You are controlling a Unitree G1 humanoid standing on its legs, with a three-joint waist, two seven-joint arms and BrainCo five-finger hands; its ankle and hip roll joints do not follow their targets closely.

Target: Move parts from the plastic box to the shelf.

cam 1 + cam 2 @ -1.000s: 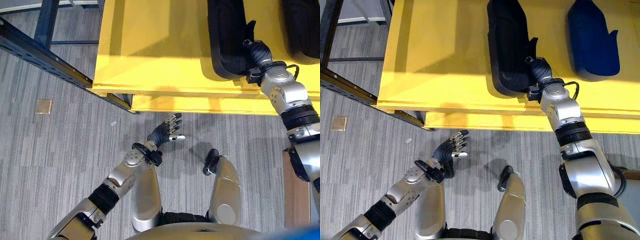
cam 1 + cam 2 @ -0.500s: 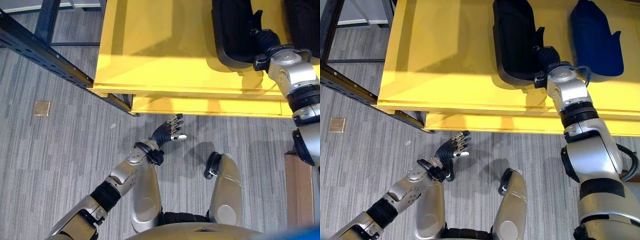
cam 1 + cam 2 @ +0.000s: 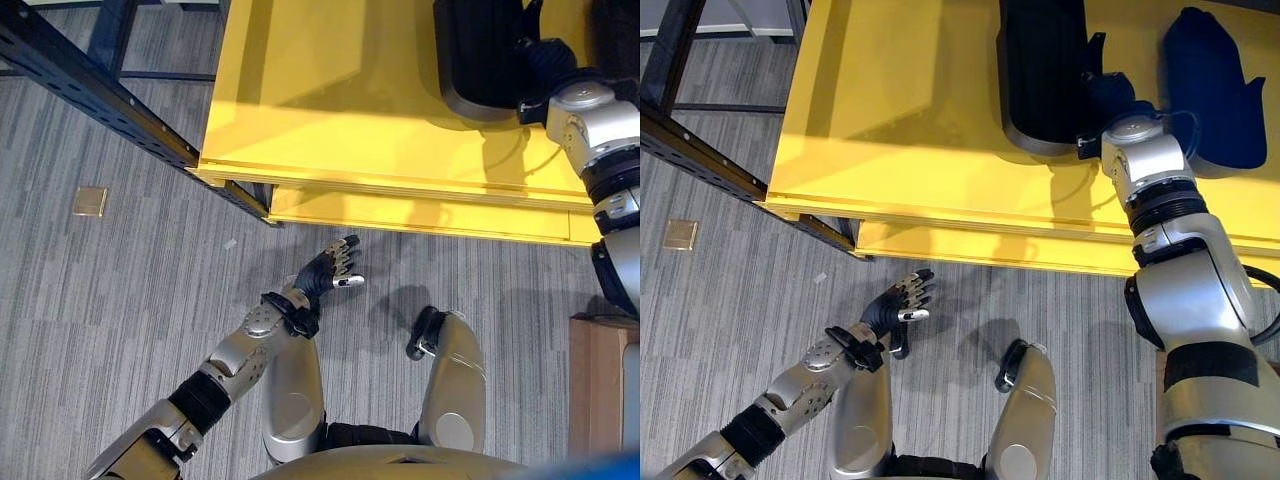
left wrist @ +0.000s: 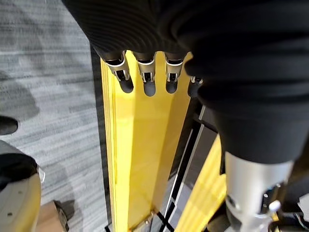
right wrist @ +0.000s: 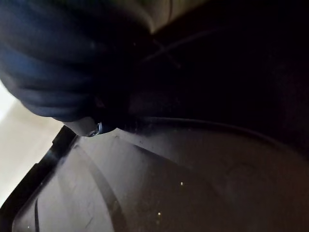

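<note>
A long black moulded part [image 3: 1040,70] lies on the yellow shelf board [image 3: 910,120], set back from the front edge. My right hand [image 3: 1110,92] rests against the part's right side, its dark cover pressed to the part. The right wrist view is up against the part's black surface [image 5: 145,193]. A second dark part [image 3: 1215,90] lies to the right on the same board. My left hand [image 3: 325,272] hangs low over the carpet in front of the shelf, open and holding nothing. Its straight fingers [image 4: 145,77] point at the shelf's yellow edge [image 4: 145,145].
A dark blue steel rack beam [image 3: 90,90] runs diagonally at the upper left. A small tan square [image 3: 90,201] lies on the grey carpet. A brown box edge [image 3: 600,390] stands at the lower right.
My right hand and the black part have gone further in on the shelf, away from its front edge. The left hand has hardly moved. The camera has shifted a little.
</note>
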